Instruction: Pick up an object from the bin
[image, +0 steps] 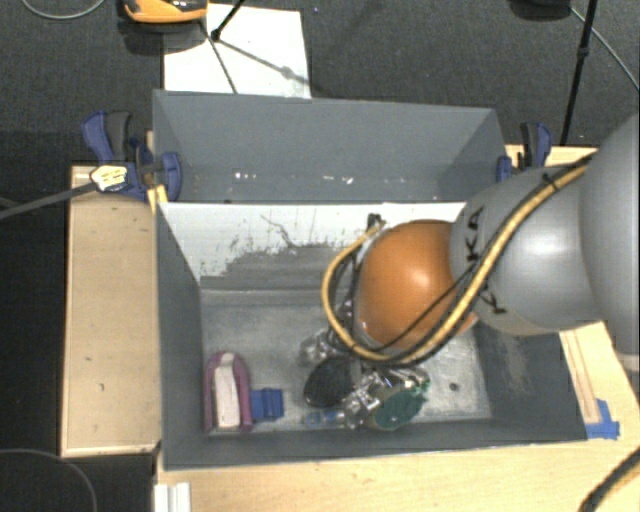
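Black oval object lying near-centre on floor of bin, just left of gripper. Green rounded piece sitting just right of it. Blue block and purple-pink bottle-like item resting near-left, apart from that pair. Gripper hanging low over black and green pieces, its opening hiding under orange cover: cannot tell whether wide or narrow. Step in hand, by judgement: positioning for grasp, nothing showing as held. Next move calling for closing on one piece, then lifting straight up.

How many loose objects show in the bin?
4: purple-pink thing and blue block lower left; black rounded thing and green thing by the gripper. The arm may hide more.
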